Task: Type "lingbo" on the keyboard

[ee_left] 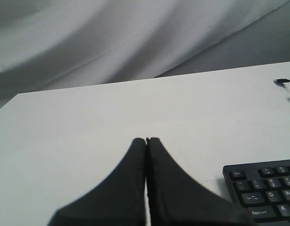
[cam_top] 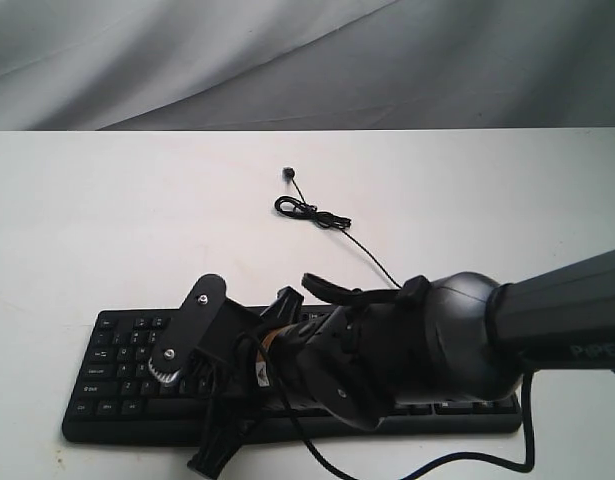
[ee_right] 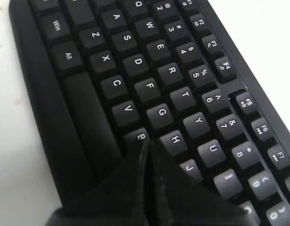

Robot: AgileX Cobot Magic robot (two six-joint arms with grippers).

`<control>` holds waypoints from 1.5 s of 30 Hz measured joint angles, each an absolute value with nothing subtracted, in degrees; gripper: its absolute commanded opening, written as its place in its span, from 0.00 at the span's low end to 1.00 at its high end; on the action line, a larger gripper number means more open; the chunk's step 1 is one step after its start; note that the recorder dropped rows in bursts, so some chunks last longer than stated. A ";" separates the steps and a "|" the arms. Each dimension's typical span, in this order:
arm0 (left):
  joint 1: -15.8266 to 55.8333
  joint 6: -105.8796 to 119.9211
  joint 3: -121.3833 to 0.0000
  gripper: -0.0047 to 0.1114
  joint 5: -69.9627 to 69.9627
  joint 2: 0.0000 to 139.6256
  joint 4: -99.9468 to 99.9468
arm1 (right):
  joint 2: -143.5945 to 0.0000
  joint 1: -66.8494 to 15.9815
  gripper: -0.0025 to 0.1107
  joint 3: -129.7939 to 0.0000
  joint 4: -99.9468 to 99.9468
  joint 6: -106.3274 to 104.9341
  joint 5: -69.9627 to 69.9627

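Typing pose: black two-fingered right tool (ee_right: 145,149), fingers pinched together, low over a wide black plastic keyboard (cam_top: 117,350) with small white legends.
On the flat white bench (cam_top: 137,220) the keyboard lay along the near edge, its long axis running side to side in the exterior view. The right tool held nothing; its tip sat over the bottom letter row just beside B, with H and G close by, though contact with a key could not be told. The black left tool (ee_left: 146,141), likewise closed and empty, hung over bare bench beyond the keyboard's Esc corner, apart from it. By my judgement the right tool was far nearer every letter of "lingbo", so the coming press would likely fall to it.
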State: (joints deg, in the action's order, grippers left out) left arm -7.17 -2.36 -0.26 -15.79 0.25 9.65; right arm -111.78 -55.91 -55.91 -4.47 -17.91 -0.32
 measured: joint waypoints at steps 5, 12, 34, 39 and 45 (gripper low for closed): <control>-7.17 -2.36 -0.26 0.04 -15.79 0.25 9.65 | -111.78 -55.91 0.02 -55.91 -4.47 -17.91 -0.82; -7.17 -2.36 -0.26 0.04 -15.79 0.25 9.65 | -111.78 -55.22 0.02 -55.91 -4.47 -17.91 -1.02; -7.17 -2.36 -0.26 0.04 -15.79 0.25 9.65 | -113.40 -55.22 0.02 -55.91 -4.37 -17.91 -1.75; -7.17 -2.36 -0.26 0.04 -15.79 0.25 9.65 | -111.92 -55.22 0.02 -55.91 -4.37 -17.91 -0.85; -7.17 -2.36 -0.26 0.04 -15.79 0.25 9.65 | -110.93 -54.52 0.02 -59.14 -3.85 -18.64 1.98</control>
State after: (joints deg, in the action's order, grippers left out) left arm -7.17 -2.36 -0.26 -15.79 0.25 9.65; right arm -110.93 -54.52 -59.14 -3.85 -18.64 1.98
